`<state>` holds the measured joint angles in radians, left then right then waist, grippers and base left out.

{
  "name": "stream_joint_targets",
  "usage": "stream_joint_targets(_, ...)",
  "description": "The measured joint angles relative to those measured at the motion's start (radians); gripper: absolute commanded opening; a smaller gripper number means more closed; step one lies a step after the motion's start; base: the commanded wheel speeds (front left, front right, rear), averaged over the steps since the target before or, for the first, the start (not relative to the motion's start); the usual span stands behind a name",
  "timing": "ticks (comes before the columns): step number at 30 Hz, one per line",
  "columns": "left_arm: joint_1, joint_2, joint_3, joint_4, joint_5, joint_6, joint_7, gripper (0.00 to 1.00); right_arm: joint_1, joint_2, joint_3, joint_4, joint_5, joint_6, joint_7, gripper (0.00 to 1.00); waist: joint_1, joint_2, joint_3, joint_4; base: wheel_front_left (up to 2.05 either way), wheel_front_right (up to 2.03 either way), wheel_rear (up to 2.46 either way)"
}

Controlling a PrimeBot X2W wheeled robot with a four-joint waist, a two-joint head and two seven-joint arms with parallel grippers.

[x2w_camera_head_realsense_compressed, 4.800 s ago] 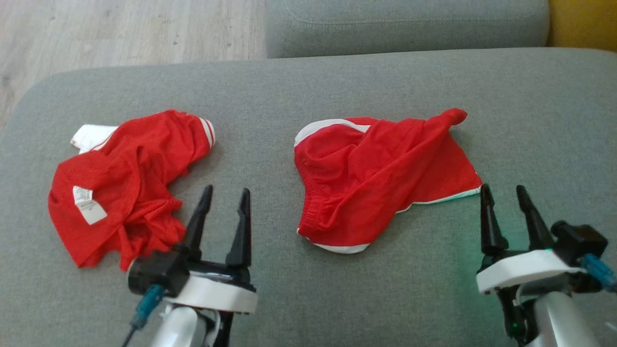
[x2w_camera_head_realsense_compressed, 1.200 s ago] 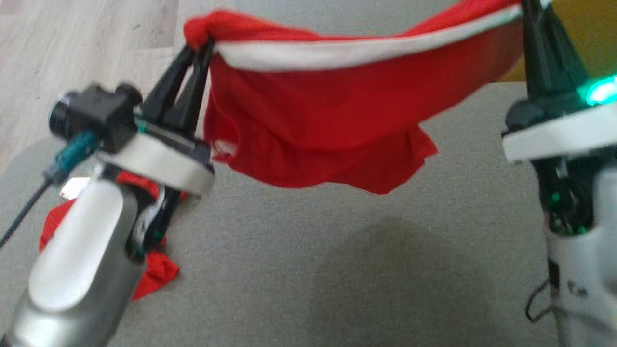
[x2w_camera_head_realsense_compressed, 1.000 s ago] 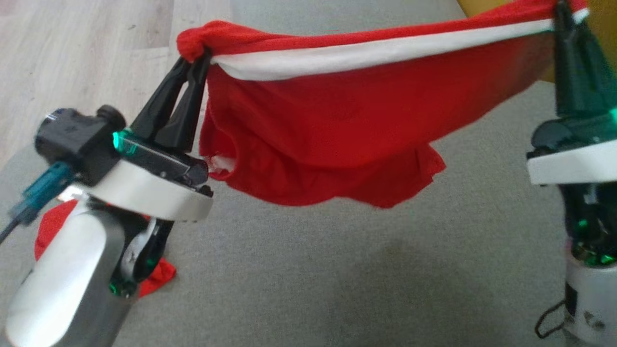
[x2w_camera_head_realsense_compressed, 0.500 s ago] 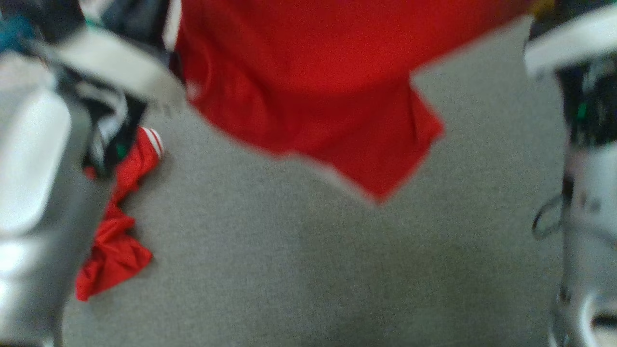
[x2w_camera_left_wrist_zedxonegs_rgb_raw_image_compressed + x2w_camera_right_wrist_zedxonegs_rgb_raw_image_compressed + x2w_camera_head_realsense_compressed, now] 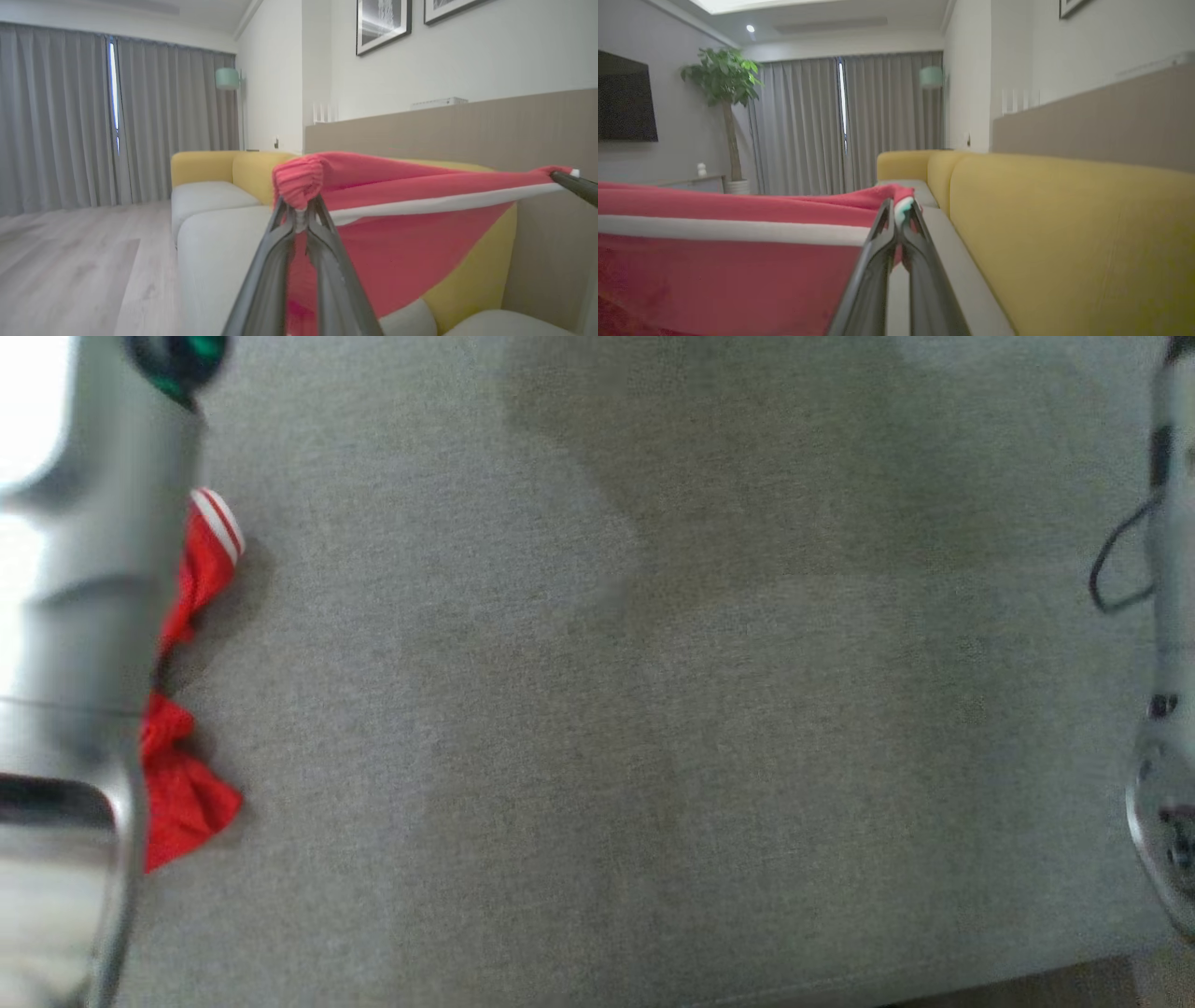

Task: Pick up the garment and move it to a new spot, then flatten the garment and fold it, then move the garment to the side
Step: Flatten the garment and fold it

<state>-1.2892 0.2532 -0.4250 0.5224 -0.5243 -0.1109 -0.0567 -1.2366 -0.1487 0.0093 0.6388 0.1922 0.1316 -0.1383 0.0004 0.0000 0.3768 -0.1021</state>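
Observation:
The garment (image 5: 397, 233) is red with a white band and hangs stretched in the air between my two grippers. In the left wrist view my left gripper (image 5: 299, 217) is shut on its bunched red corner. My right gripper's dark tip (image 5: 574, 184) holds the far end. In the right wrist view my right gripper (image 5: 899, 214) is shut on the other corner, and the garment (image 5: 714, 261) runs off to the left. The head view shows my left forearm (image 5: 84, 616) and right forearm (image 5: 1172, 756) at the picture's edges, over the grey cushion (image 5: 607, 709).
A second red garment (image 5: 182, 775) with white stripes lies crumpled on the cushion, partly behind my left forearm. A yellow sofa back (image 5: 1064, 224) runs along the wall ahead. Wood floor (image 5: 70, 261) lies to the left.
The head picture has shifted down over the cushion. The stretched garment and both grippers have passed out of its top edge. Both grips have held.

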Motion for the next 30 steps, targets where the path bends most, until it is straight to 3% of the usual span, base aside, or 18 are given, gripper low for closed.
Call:
stream_joint_targets(7,0.149,-0.041,-0.105,0.123,-0.028,-0.022,-0.083,0.0,0.138,-0.043,0.086,0.192,0.042,0.0,-0.011,0.0,-0.0004,0.0,0.023,0.024,0.0,0.0,0.0)
stream_joint_targets(12,0.337,-0.034,-0.24,0.136,-0.08,-0.022,-0.113,0.0,0.268,-0.106,0.216,0.264,0.137,0.0,0.063,0.0,-0.0004,0.0,0.005,0.044,0.0,0.0,0.0)
stream_joint_targets(19,0.517,0.012,-0.373,0.087,-0.125,-0.022,-0.131,0.0,0.392,-0.219,0.401,0.212,0.314,0.0,0.234,0.0,-0.0005,0.0,-0.045,0.065,0.0,0.0,0.0)
stream_joint_targets(30,0.647,0.048,-0.421,0.015,-0.117,-0.008,-0.152,0.0,0.532,-0.374,0.577,0.057,0.516,0.0,0.373,0.0,-0.0006,0.0001,-0.16,0.067,0.0,0.0,0.0)
